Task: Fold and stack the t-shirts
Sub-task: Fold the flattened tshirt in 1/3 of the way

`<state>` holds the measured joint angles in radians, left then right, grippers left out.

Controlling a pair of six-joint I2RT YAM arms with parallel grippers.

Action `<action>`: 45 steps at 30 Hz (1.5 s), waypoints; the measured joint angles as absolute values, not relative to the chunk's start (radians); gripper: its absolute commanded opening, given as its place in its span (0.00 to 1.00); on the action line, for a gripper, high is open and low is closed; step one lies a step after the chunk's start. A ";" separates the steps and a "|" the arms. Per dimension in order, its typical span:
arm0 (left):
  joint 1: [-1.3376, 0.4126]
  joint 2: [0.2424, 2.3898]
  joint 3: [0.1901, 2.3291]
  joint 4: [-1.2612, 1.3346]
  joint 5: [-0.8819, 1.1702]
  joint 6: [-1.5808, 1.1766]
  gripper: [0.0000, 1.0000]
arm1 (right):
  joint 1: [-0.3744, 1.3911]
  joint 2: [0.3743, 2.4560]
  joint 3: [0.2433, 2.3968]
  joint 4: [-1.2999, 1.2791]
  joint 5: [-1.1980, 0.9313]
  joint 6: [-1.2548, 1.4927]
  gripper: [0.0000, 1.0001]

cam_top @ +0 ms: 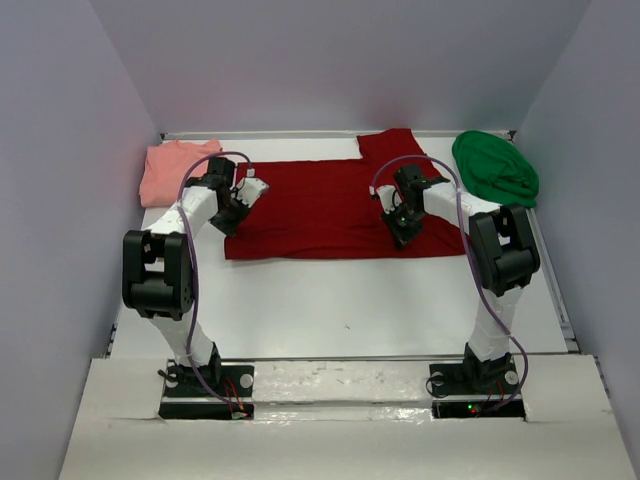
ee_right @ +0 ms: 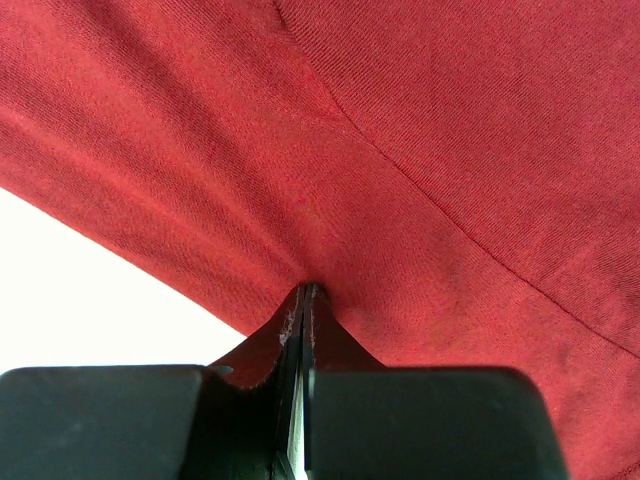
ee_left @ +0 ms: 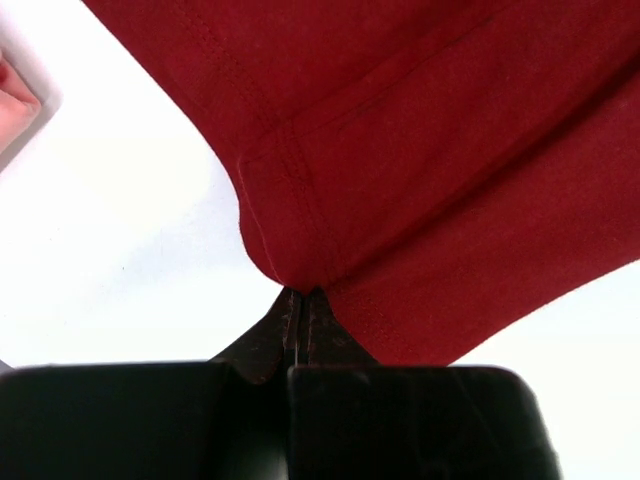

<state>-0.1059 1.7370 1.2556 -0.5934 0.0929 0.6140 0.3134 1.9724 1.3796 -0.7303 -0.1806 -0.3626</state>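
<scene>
Across the table's (cam_top: pixel 350 310) far half the dark red t-shirt (cam_top: pixel 320 200) lies spread flat, left gripper (ee_left: pixel 300 300) and right gripper (ee_right: pixel 305 295) each pinching cloth near its front edge, probably to fold it evenly.

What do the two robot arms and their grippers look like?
The left arm and right arm have white links, black joint housings and a purple cable each, on black bases. The left gripper and right gripper have black, tapered fingers.
</scene>
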 measured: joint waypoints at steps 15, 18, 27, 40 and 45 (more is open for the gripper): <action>-0.163 1.740 1.242 -0.590 -0.001 0.620 0.41 | 0.313 1.972 1.380 -0.730 -0.181 -0.363 0.00; -0.163 1.740 1.236 -0.588 -0.046 0.622 0.39 | 0.313 1.972 1.380 -0.731 -0.181 -0.363 0.00; -0.163 1.740 1.209 -0.566 -0.182 0.607 0.40 | 0.313 1.972 1.380 -0.731 -0.181 -0.363 0.00; -0.162 1.687 1.237 -0.753 0.212 0.679 0.30 | 0.313 1.972 1.380 -0.731 -0.181 -0.363 0.00; -0.162 1.642 1.217 -0.790 0.281 0.732 0.30 | 0.313 1.972 1.380 -0.731 -0.180 -0.363 0.00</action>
<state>-0.1623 1.6417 1.2167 -0.7898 0.2813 0.7322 0.3134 1.9724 1.3796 -0.7307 -0.1802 -0.3630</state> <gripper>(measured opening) 0.305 0.010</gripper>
